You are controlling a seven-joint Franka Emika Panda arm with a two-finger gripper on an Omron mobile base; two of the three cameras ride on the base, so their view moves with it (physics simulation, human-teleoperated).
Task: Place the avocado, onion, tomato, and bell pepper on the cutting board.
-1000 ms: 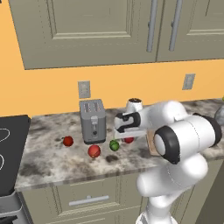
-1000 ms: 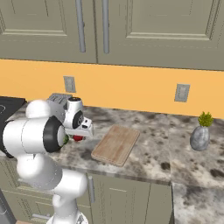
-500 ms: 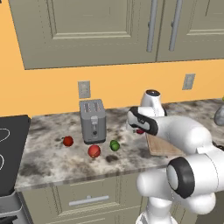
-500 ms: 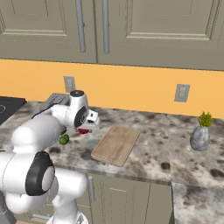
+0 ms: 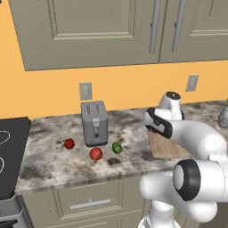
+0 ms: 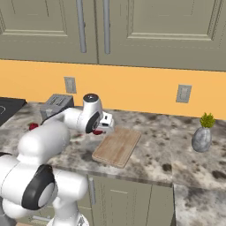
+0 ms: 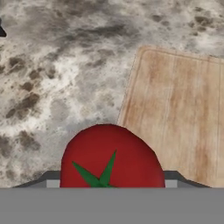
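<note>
Over the table by the cutting board's far left corner, my claw grips a red tomato between wide jaws. I should carry it further over the wood before lowering and releasing. Avocado waits on the table beside the toaster, well apart.

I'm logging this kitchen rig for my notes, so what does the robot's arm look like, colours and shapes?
The arm is glossy white, built of fat rounded segments joined by dark, near-black joint rings with grey round caps. The gripper end is white with dark trim. No cables or markings show.
</note>
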